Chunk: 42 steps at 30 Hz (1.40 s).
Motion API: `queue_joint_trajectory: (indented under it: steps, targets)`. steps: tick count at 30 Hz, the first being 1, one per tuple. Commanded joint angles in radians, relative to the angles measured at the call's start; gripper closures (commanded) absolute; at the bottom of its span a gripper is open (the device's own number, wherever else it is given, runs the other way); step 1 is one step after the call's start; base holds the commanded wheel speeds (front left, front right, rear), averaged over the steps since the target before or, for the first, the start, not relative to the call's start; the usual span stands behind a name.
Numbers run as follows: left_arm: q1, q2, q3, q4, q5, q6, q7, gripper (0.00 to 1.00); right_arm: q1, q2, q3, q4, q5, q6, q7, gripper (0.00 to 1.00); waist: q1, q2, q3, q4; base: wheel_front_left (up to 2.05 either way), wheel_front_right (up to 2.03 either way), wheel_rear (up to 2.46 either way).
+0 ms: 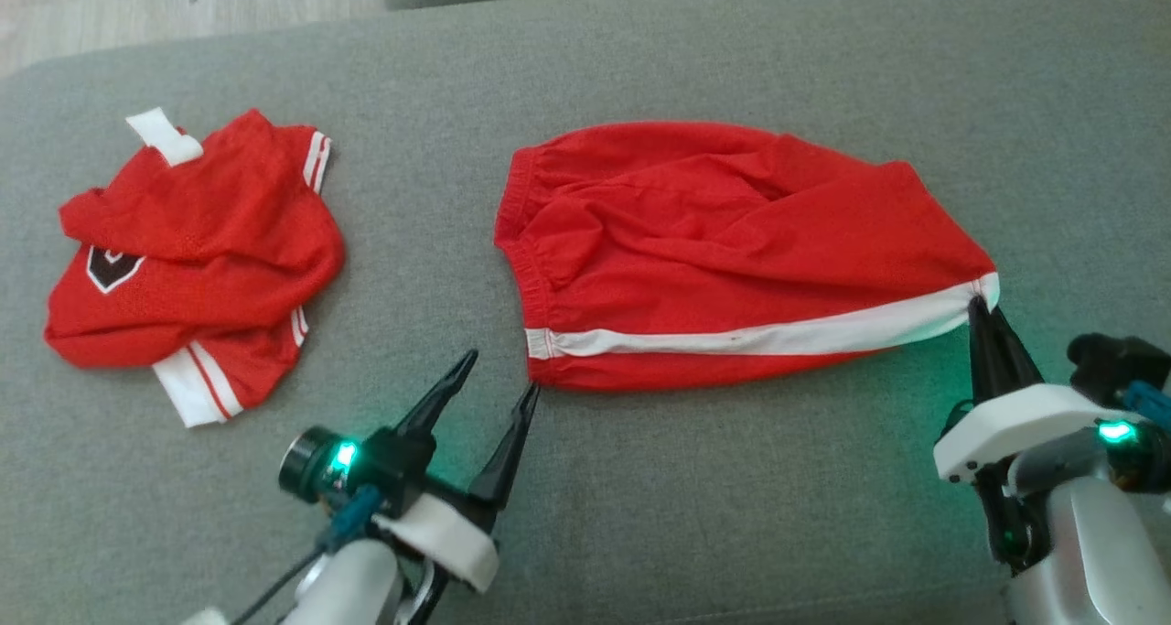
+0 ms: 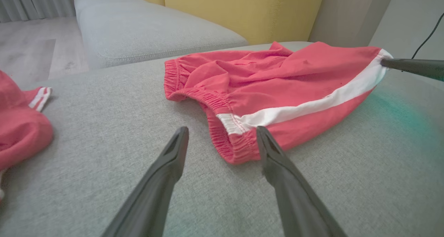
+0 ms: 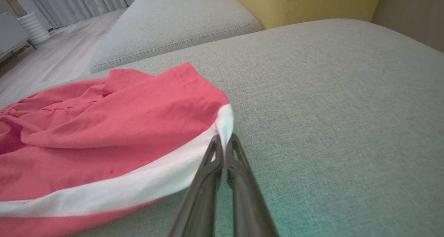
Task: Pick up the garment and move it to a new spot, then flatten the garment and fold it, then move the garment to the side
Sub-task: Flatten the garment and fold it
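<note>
The shorts (image 1: 732, 241) lie spread on the grey cushion (image 1: 640, 533), right of its middle in the head view. The waistband (image 1: 514, 213) is toward the robot's left and the leg hems toward its right, and a white stripe (image 1: 759, 337) runs along the near edge. The cloth is roughly laid out but not flat: ridges and folds cross its middle. The right gripper (image 1: 981, 309) has its fingers pressed together on the hem end of the stripe, pinching that corner, which stands up slightly between them. The left gripper (image 1: 502, 371) is spread and holds nothing, its tips low over the cushion just beside the near waistband corner. This reads as the flattening step: the shorts seem to be already placed, and no fold has been made yet. The next move likely calls for the left gripper to close on that waistband corner, so both arms can draw the near edge taut and smooth the wrinkles before folding. It should take both layers there, or the top one may slide. A crumpled red jersey (image 1: 197, 250) sits well apart to the left. Whether the right pinch holds one layer or both cannot be told. The shorts' underside is hidden, the jersey's emblem is partly folded under, and both arms are cut off at the head view's bottom edge.
</note>
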Motion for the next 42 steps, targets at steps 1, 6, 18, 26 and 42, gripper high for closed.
queue_joint_trajectory:
  steps: [1, 6, 18, 26, 42]
  targets:
    - [-0.066, 0.011, 0.007, -0.007, -0.023, -0.005, 0.006, 0.0, -0.007, -0.004, 0.029, -0.052, 0.008, -0.001, 0.009, 1.0, 0.0, 0.0, 0.012, -0.002, 0.0, 0.0, 0.0]
    - [-0.135, 0.014, -0.055, 0.038, -0.108, -0.005, 0.04, 0.0, -0.005, -0.004, 0.047, -0.083, 0.014, -0.001, 0.023, 1.0, 0.0, 0.0, 0.036, -0.012, 0.0, 0.0, 0.0]
    - [-0.224, 0.042, -0.157, 0.098, -0.248, -0.006, 0.071, 0.0, -0.017, -0.004, 0.076, -0.096, 0.017, -0.001, 0.027, 1.0, 0.0, 0.0, 0.061, -0.036, 0.0, 0.0, 0.0]
    - [-0.251, 0.073, -0.24, 0.099, -0.322, -0.006, 0.083, 1.0, -0.026, -0.004, 0.087, -0.095, 0.015, -0.001, 0.016, 1.0, 0.0, 0.0, 0.058, -0.042, 0.0, 0.0, 0.0]
    - [-0.353, 0.153, -0.154, -0.053, -0.296, 0.021, -0.018, 1.0, -0.116, -0.004, 0.107, -0.225, 0.058, -0.001, 0.047, 1.0, 0.0, 0.0, -0.034, -0.016, 0.0, 0.0, 0.0]
